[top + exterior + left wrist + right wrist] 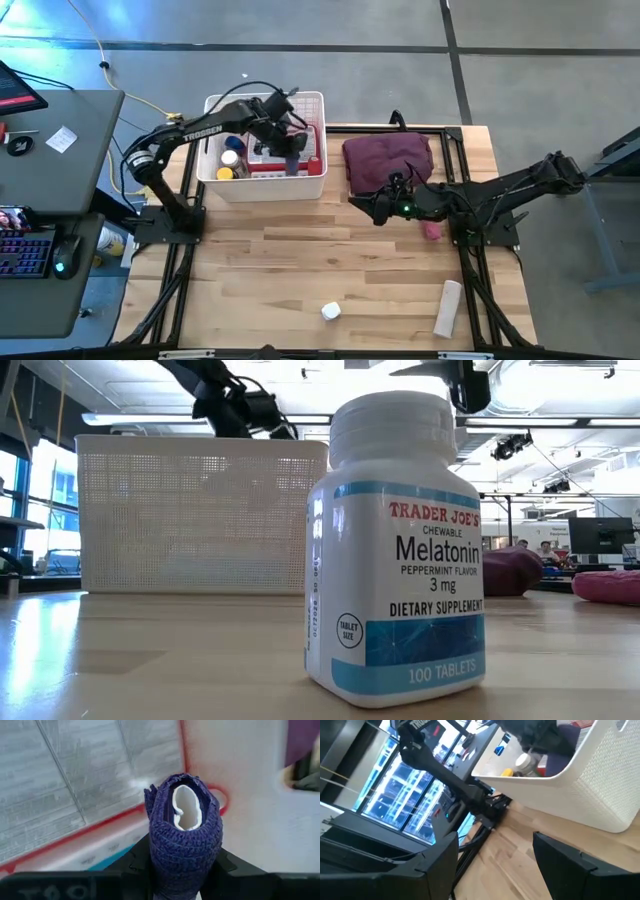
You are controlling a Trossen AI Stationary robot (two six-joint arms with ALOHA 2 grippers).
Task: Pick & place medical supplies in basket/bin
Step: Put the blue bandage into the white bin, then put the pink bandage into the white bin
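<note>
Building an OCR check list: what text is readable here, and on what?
Bottle, front label: "TRADER JOE'S"
"CHEWABLE"
"Melatonin"
"PEPPERMINT FLAVOR"
"3 mg"
"DIETARY SUPPLEMENT"
"100 TABLETS"
Round mark low on the label: "TABLET SIZE"
Left arm: "TROSSEN"
Bottle's side panel print: too small to read.

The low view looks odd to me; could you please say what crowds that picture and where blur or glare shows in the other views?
Low view: the melatonin bottle stands close to the lens and hides only the right edge of the white basket; bright ceiling lights glare behind. Left wrist view: the purple bandage roll is sharp, the background smeared. Right wrist view: tilted, with bright windows.
</note>
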